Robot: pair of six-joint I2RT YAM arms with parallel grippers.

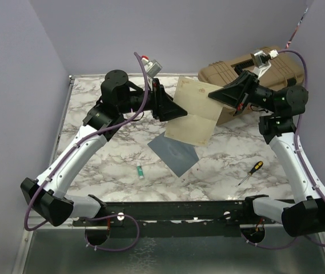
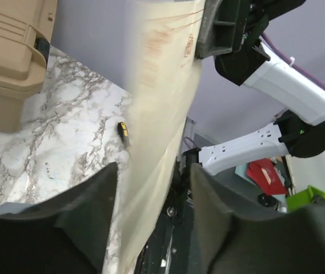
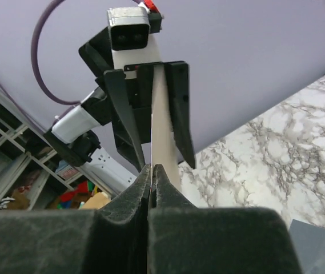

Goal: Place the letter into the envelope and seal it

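Observation:
The cream letter [image 1: 195, 111] hangs in the air, tilted, above the back of the table. My right gripper [image 1: 212, 95] is shut on its right edge; in the right wrist view the pads [image 3: 152, 171] pinch the thin sheet [image 3: 161, 131]. My left gripper [image 1: 179, 111] is open, its fingers standing either side of the letter's left edge with gaps showing [image 2: 153, 194]. The letter [image 2: 162, 85] runs between them. The grey-blue envelope [image 1: 173, 151] lies flat on the marble table below the letter, with a corner in the right wrist view [image 3: 317, 246].
A tan hard case [image 1: 253, 74] stands at the back right behind the right gripper. A small white and green tube [image 1: 141, 170] lies left of the envelope. A yellow-handled screwdriver [image 1: 249, 172] lies at the front right.

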